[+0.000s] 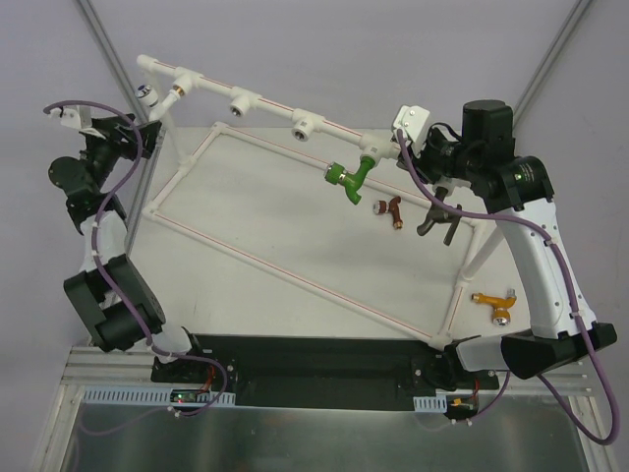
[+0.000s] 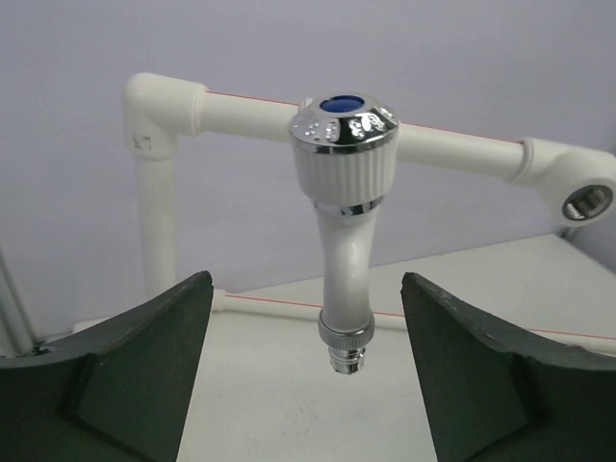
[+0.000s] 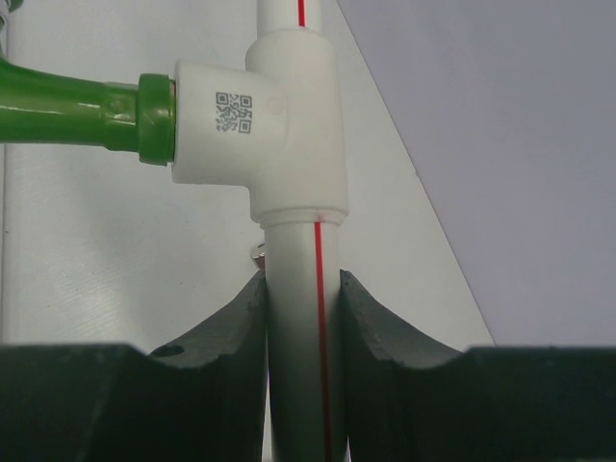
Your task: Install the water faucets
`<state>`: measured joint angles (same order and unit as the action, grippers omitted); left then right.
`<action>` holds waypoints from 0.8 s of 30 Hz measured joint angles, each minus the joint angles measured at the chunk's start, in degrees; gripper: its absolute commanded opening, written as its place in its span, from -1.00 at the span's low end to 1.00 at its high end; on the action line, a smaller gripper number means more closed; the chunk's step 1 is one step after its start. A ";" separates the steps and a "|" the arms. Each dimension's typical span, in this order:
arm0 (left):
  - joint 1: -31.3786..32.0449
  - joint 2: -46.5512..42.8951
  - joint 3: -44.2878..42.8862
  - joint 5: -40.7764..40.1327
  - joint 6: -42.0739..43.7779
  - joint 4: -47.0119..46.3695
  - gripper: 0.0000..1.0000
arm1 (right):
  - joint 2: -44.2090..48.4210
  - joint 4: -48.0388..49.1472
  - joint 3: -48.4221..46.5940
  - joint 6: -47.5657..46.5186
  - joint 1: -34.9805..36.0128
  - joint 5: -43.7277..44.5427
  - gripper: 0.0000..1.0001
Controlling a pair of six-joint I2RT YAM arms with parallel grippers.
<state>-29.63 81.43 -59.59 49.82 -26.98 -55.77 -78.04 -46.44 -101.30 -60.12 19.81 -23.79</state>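
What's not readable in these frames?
- Left wrist: the white faucet hides its own joint with the pipe frame.
- Right wrist: the green faucet is cut off by the left edge; handle and spout unseen.
- Top external: the dark grey faucet is small and crossed by a purple cable.

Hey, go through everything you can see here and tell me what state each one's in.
white faucet: on the pipe frame, spout down, ungripped.
green faucet: screwed into a tee fitting.
dark red faucet: loose on the table.
dark grey faucet: fitted into a tee of the pipe frame.
orange faucet: loose on the table.
left gripper: open, either side of the white faucet.
right gripper: shut on the pipe frame.
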 measured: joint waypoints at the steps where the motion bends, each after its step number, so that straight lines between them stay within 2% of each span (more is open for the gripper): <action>1: -0.68 2.16 -1.05 1.29 -3.34 -2.91 0.50 | 0.04 0.07 0.04 0.00 0.00 0.00 -0.97; 5: -2.64 9.38 -3.91 5.68 -15.87 -11.45 0.53 | 0.11 0.24 0.20 -0.02 0.07 -0.02 -0.97; 8: -2.60 9.44 -3.93 6.84 -17.27 -12.48 0.53 | 0.20 0.28 0.28 0.00 0.11 0.00 -0.97; 14: -2.05 8.66 -5.55 8.37 -16.31 -11.28 0.52 | 0.22 0.28 0.28 0.02 0.11 -0.02 -0.97; 18: -0.24 8.33 -6.75 8.31 -12.39 -7.17 0.46 | 0.22 0.31 0.28 0.02 0.11 -0.04 -0.97; 24: 2.84 8.13 -8.76 6.38 -5.86 -0.26 0.23 | 0.22 0.28 0.28 0.04 0.11 -0.09 -0.97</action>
<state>-26.79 89.56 -68.36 56.21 -32.84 -56.03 -77.82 -46.15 -101.01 -60.07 19.92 -23.88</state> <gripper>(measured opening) 0.653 0.324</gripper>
